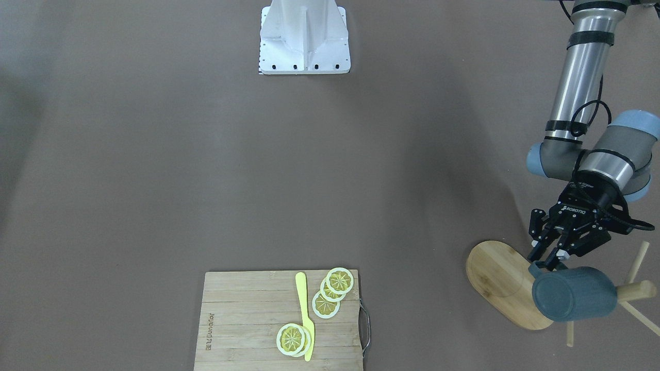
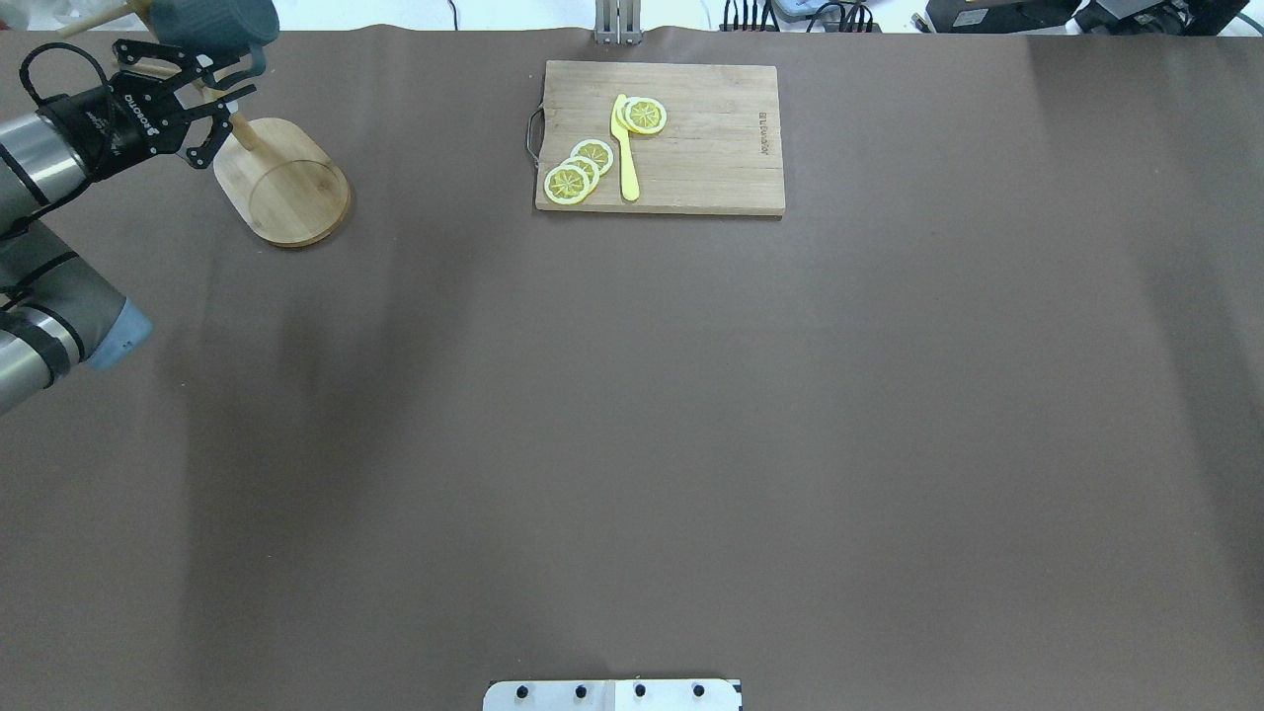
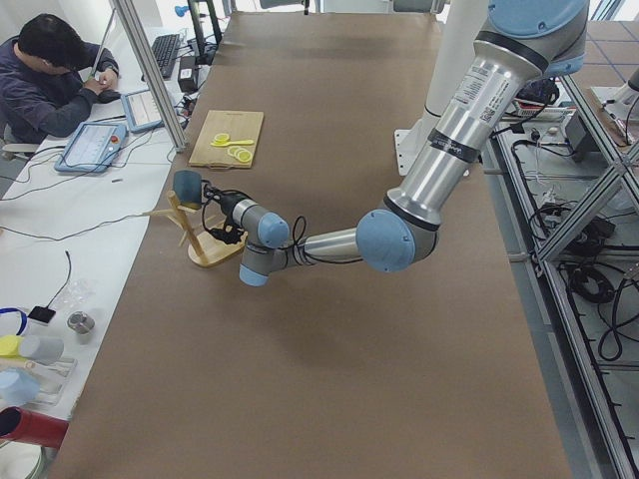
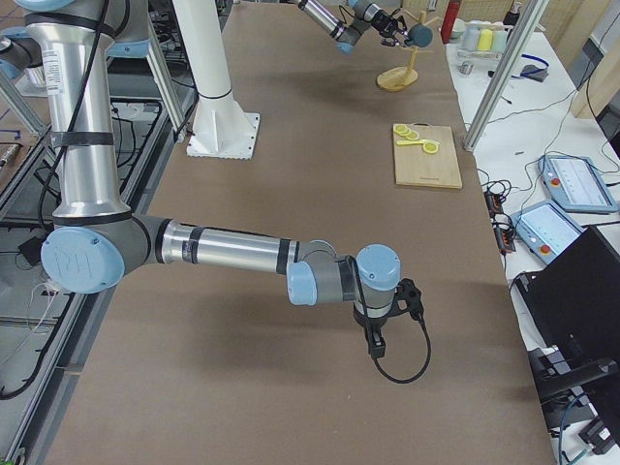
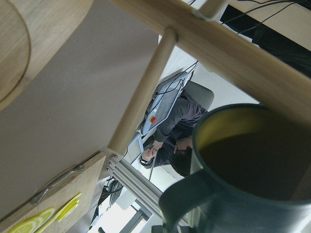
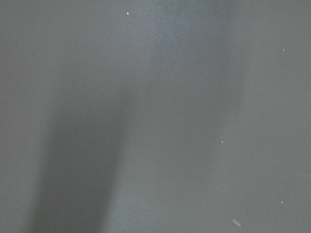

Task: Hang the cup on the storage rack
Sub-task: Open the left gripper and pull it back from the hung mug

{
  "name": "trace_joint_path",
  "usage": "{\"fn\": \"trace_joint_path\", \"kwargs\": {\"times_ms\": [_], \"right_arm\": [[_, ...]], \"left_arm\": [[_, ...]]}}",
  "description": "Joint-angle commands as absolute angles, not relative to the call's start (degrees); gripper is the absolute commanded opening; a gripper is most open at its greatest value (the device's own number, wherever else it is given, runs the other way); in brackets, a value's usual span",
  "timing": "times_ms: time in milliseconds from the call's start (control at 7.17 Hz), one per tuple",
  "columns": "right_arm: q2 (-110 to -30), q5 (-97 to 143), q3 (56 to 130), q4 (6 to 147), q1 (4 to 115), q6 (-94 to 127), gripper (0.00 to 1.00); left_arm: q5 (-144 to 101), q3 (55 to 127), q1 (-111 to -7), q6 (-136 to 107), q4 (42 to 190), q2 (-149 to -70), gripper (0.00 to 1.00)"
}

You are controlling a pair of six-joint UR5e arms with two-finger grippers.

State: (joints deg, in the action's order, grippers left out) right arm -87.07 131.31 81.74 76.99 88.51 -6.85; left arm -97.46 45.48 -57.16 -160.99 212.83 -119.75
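Observation:
The dark blue cup [image 1: 577, 294] hangs in the air on its side against the post of the bamboo storage rack [image 1: 497, 275], among its thin pegs. My left gripper [image 1: 547, 256] is right at the cup's handle with its fingers only slightly apart, starting to open. The overhead view has the cup [image 2: 212, 18] at the far left corner above the rack's oval base [image 2: 286, 183], the left gripper [image 2: 229, 84] just below it. The left wrist view shows the cup's olive inside [image 5: 252, 155] under the rack's post [image 5: 233, 48]. My right gripper [image 4: 373, 334] is open.
A slatted cutting board [image 1: 247, 319] with lemon slices [image 1: 339, 281] and a yellow knife [image 1: 305, 314] lies at the table's operator-side edge. The robot's white base [image 1: 304, 41] stands opposite. A person [image 3: 50, 85] sits at a desk beyond the table's edge.

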Motion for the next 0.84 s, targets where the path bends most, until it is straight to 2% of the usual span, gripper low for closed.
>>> {"fn": "trace_joint_path", "kwargs": {"times_ms": [0, 418, 697], "right_arm": [[-87.01, 131.31, 81.74, 76.99, 88.51, -6.86, 1.0], [-87.1, 131.31, 81.74, 77.08, 88.51, -6.94, 1.0], [-87.1, 131.31, 81.65, 77.08, 88.51, -7.03, 1.0]], "left_arm": [[-97.56, 48.84, -56.17, -157.07, 212.87, -117.79, 0.99], [-100.62, 58.84, -55.72, -156.97, 213.05, -112.17, 0.99], [-109.2, 65.72, -56.77, -143.8, 212.61, -110.92, 0.99]]}}
